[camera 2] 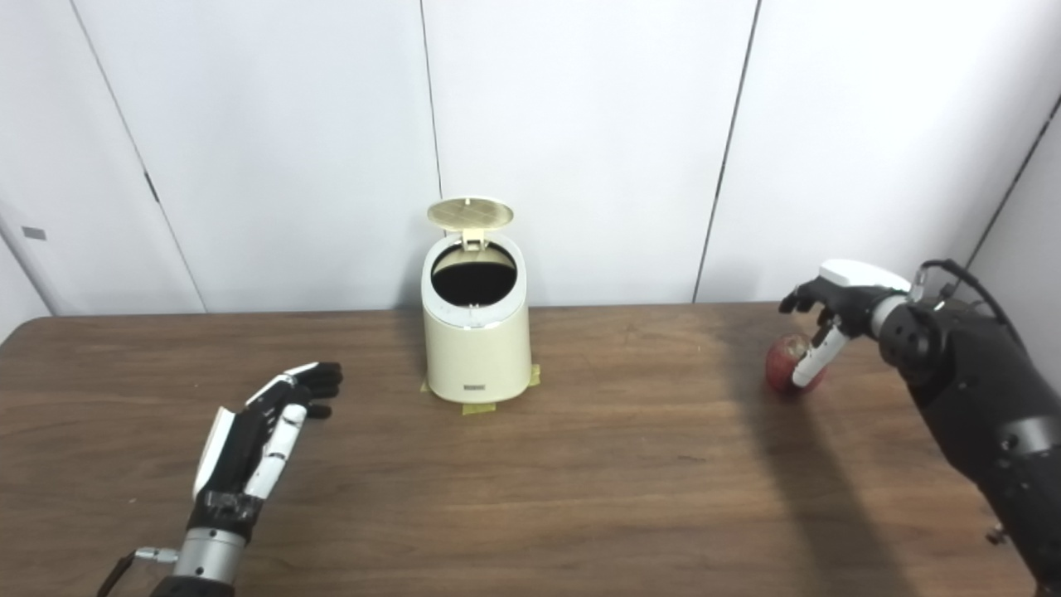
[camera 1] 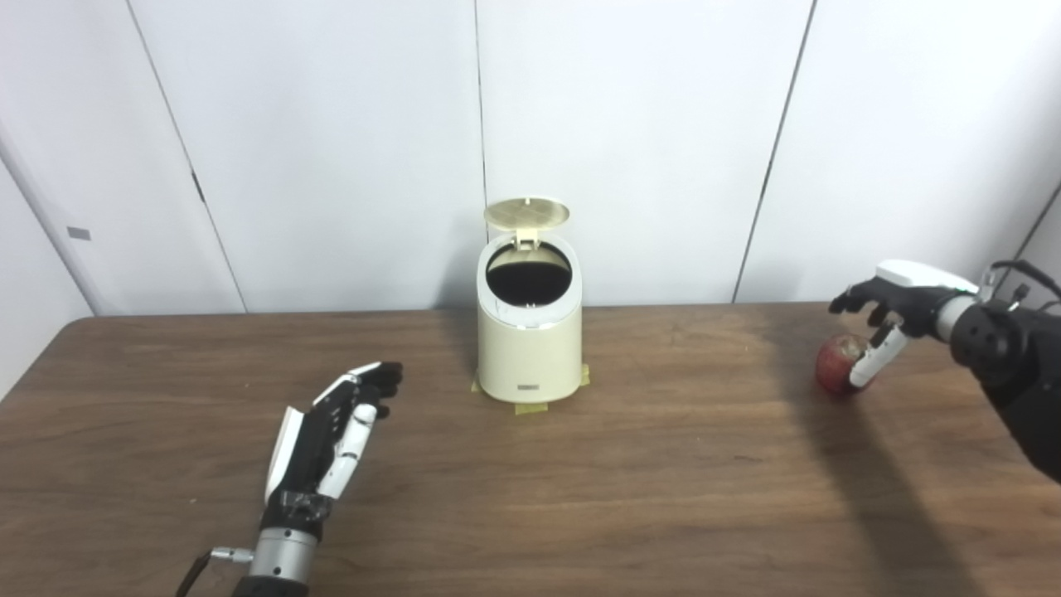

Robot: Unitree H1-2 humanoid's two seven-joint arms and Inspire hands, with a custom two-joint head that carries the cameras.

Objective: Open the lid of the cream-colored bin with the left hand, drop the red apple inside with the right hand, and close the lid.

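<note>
- At table centre, cream bin (camera 1: 529, 348) stands with lid (camera 1: 526, 213) raised.
- At eight o'clock, left hand (camera 1: 331, 435) half-closed, empty.
- At three o'clock, right hand (camera 1: 895, 311) curls over red apple (camera 1: 835, 362), grip seemingly unclosed.

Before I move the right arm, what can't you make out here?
- Inside of the bin: both views show only a dark opening under the raised lid.
- Grip on the apple: the right robot thumb covers part of its near right side, so contact is unclear.
- Left robot hand: palm faces away.
</note>
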